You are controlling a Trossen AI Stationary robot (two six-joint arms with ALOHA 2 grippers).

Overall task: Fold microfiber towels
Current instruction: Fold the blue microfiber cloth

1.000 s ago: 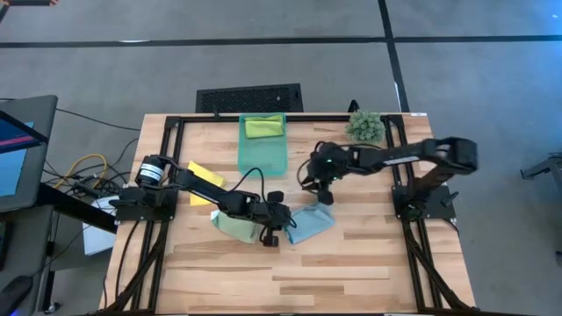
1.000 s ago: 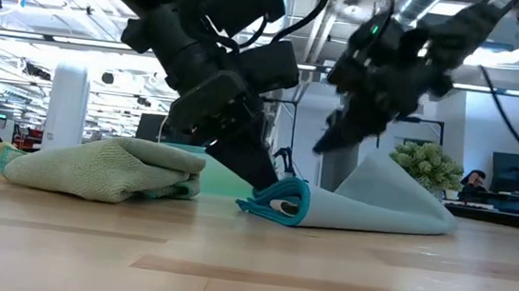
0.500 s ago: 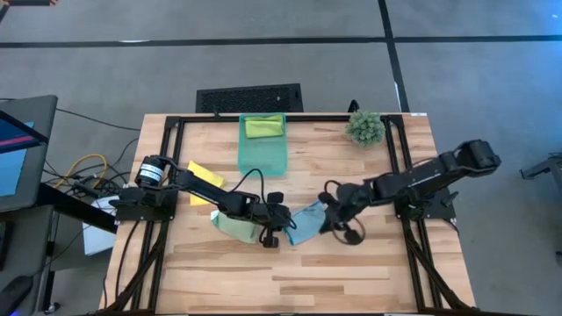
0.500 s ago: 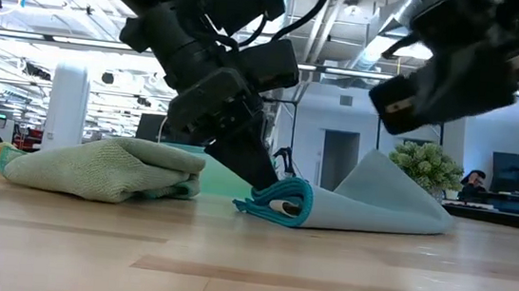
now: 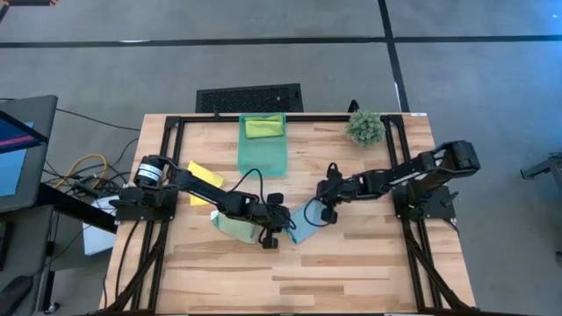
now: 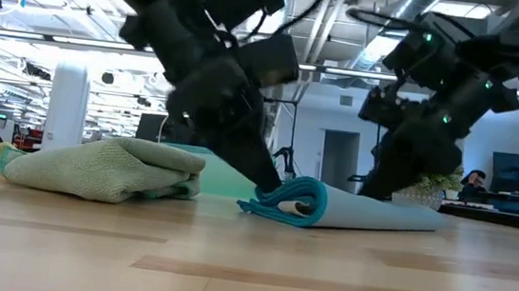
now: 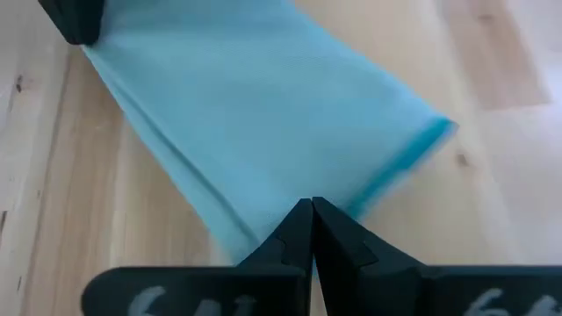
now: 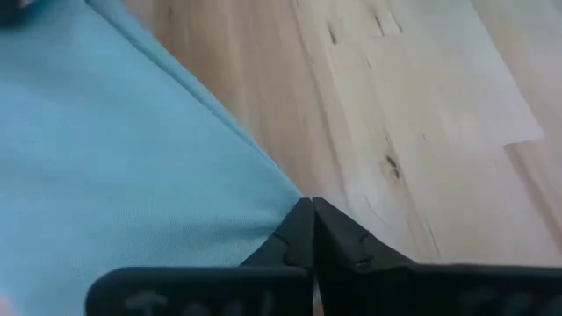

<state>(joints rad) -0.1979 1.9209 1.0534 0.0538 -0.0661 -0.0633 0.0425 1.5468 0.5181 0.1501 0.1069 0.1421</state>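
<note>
4 towels are showing — yellow towel [image 5: 205,178] at left, lime towel [image 5: 263,127] in the teal bin [image 5: 263,155], pale green towel [image 5: 233,226] and light blue towel [image 5: 303,221] at centre. Left gripper [image 5: 283,230] and right gripper [image 5: 320,213] are each pinching a blue edge, fingers closed. Bare table [image 5: 351,272] is lying open nearer.

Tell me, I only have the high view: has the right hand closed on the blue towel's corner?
Observer: Yes. Its wrist view shows the right hand shut on a corner of the light blue towel.
Operator: And the left hand?
Observer: The left hand is shut too, pinching another edge; the low view shows that edge curled into a roll.
Operator: Is the towel lifted?
Observer: In the low view it lies low on the table behind the roll.
</note>
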